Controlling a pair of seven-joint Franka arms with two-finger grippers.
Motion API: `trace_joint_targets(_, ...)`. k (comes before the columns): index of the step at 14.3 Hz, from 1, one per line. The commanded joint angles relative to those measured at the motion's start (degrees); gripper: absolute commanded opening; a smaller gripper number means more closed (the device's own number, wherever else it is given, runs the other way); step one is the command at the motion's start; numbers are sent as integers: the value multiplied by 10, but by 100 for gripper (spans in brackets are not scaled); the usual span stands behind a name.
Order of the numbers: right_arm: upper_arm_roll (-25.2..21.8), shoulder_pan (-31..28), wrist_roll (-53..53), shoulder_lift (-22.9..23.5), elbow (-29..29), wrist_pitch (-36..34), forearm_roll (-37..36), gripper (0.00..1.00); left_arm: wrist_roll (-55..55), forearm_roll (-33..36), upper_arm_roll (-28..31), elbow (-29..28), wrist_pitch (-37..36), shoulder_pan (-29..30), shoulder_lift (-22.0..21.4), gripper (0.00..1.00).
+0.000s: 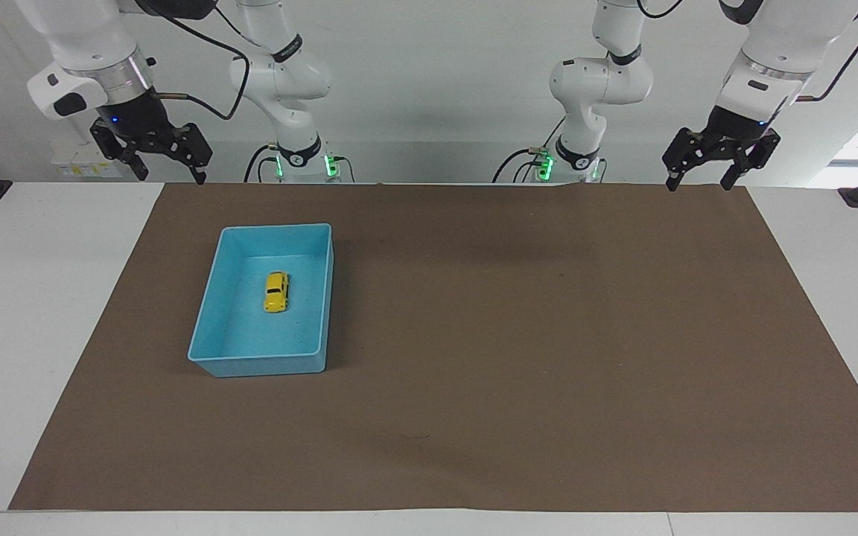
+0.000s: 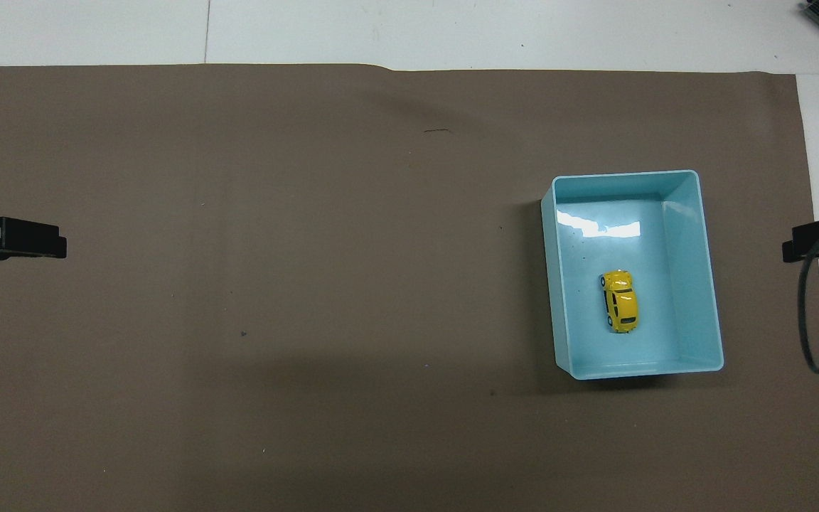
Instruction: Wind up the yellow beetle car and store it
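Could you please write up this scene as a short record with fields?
car: yellow toy car on its wheels inside the bin
bin: blue bin on the brown mat, toward the right arm's end
right gripper: open, raised over the table's edge by the middle of the mat's side edge, holding nothing
left gripper: open, raised, waiting at its own end
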Motion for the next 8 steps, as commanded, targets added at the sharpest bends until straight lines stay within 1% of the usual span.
trace_joint_targets(1, 3, -4, -15, -9, -14, 15, 13, 100, 6, -8, -5, 6, -12, 9, -4, 100)
trace_joint_targets(8, 3, -3, -14, -12, -18, 14, 11, 100, 6, -8, -4, 6, -12, 9, -4, 100)
